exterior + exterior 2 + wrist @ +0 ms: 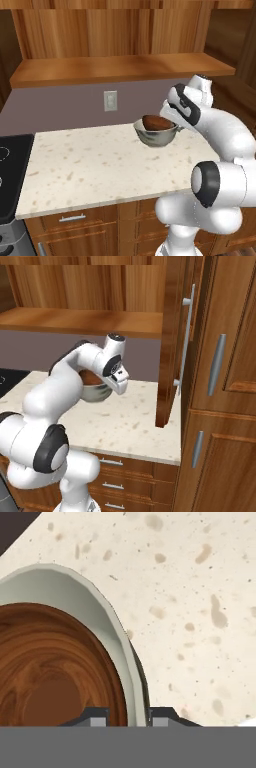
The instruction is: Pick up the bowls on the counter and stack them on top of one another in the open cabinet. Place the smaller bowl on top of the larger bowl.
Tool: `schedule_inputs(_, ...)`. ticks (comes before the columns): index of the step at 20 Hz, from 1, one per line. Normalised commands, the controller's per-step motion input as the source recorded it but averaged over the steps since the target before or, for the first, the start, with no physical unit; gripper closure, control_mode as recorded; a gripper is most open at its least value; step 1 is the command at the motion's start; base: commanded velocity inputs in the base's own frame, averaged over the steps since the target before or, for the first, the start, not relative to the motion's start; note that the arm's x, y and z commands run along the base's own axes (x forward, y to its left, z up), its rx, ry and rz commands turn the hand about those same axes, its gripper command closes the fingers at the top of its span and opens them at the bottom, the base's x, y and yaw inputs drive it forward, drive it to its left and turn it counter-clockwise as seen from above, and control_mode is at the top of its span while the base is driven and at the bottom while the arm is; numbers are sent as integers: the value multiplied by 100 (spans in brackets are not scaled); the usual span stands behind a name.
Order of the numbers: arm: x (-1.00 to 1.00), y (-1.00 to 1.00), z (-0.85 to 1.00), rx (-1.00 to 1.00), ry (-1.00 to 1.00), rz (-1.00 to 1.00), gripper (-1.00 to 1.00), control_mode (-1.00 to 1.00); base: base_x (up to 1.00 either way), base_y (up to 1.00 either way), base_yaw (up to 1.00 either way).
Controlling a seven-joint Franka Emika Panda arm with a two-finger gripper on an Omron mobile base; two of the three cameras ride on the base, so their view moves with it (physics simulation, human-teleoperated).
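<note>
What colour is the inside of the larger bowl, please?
Whitish, pale grey-green toward the rim of the larger bowl; clearest in the hand view.

The small round dark reddish-brown wooden bowl sits inside the wider pale grey-green glazed bowl, towards the far right of the flat beige speckled stone-look counter. A black stovetop lies left of the counter. The open mid-brown wooden shelf compartment runs above, behind both.

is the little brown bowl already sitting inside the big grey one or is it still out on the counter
Inside. The smaller bowl nests within the larger bowl's whitish rim in the hand view, and the left base view shows it resting in that bowl above the counter.
</note>
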Motion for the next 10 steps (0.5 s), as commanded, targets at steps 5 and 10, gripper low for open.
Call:
schedule_inputs(5,-67,31,60,-5,0,15,100,-100,0,0,0)
schedule_inputs(10,-69,20,38,-3,-4,17,100,-100,0,0,0)
